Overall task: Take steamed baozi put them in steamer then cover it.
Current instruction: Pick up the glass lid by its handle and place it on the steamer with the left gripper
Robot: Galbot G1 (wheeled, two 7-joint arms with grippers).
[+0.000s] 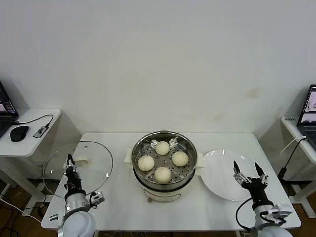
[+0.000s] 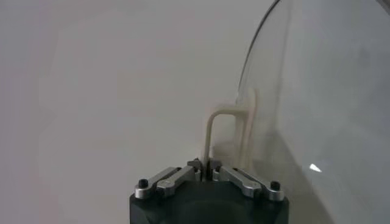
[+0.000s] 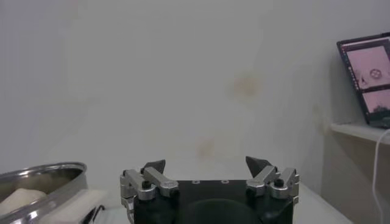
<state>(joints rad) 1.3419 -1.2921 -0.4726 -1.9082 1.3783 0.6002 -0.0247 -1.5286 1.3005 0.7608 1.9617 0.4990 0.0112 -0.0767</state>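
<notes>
The steamer (image 1: 165,134), a shiny perforated basket on a cream pot base (image 1: 163,195), stands at the table's middle. Four steamed baozi lie inside it (image 1: 162,147) (image 1: 145,163) (image 1: 179,158) (image 1: 162,174). The cover (image 1: 94,170), a clear glass lid, is at the table's left end, tilted and overhanging the left edge. My left gripper (image 1: 70,159) is shut on its cream handle (image 2: 228,115), with the jaws pinching it (image 2: 206,167). My right gripper (image 1: 246,170) is open and empty above the white plate (image 1: 219,165). In the right wrist view it (image 3: 206,164) shows the steamer's rim (image 3: 42,173) off to one side.
A side desk at the left holds a black mouse (image 1: 19,133) and a laptop (image 1: 4,111). Another desk at the right carries a laptop (image 1: 308,111), also seen in the right wrist view (image 3: 365,79). The white table (image 1: 123,207) ends just before both arms.
</notes>
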